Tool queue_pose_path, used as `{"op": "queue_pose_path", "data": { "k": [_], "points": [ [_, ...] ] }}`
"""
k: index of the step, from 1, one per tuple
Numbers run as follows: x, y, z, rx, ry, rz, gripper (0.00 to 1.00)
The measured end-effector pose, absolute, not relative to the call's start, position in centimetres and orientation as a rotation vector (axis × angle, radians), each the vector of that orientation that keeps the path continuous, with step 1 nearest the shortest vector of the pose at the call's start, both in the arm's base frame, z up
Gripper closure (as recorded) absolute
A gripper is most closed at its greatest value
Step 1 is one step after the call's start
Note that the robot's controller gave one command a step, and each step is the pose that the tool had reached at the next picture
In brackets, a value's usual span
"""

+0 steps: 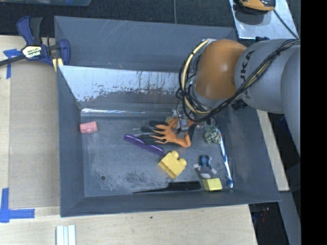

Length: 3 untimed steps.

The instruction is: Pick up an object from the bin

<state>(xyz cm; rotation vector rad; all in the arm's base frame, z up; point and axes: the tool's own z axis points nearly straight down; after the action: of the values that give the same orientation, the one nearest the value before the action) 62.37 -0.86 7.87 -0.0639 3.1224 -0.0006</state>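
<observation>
The orange pronged piece [172, 133] lies on the bin floor a little right of the frame's centre, its prongs pointing left. Its right end runs under the gripper [182, 122], so I cannot say whether the two touch. The gripper sits low over that spot, mostly hidden beneath the arm's orange cover [217, 75] and a loop of yellow and black cables [190, 106]. I cannot tell whether it is open or closed.

A dark item [151, 125] lies tight against the prongs, too tangled to name. Just below and to the left, a purple stick-like thing [143, 143] slants across the floor. A yellow block [172, 164] sits near the lower side of the orange piece.

To the right, a speckled green-and-white lump [212, 135] lies partly under the cables, with a blue toothbrush [225, 163] running down from it. Beside the brush are a small blue object [204, 161], hard to identify, and a little yellow cube [213, 185]. A thin black rod [168, 187] lies along the lower wall. A pink block [88, 127] sits alone, well apart, at the left of the grey bin [69, 152].
</observation>
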Motion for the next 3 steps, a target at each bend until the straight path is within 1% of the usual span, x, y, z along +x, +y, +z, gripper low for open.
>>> {"op": "queue_pose_path", "data": {
  "k": [1,3],
  "points": [
    [62.4,-0.9,7.9,-0.063,3.122,0.0,1.0],
    [62.4,-0.9,12.0,-0.061,3.117,-0.001,1.0]
  ]
}}
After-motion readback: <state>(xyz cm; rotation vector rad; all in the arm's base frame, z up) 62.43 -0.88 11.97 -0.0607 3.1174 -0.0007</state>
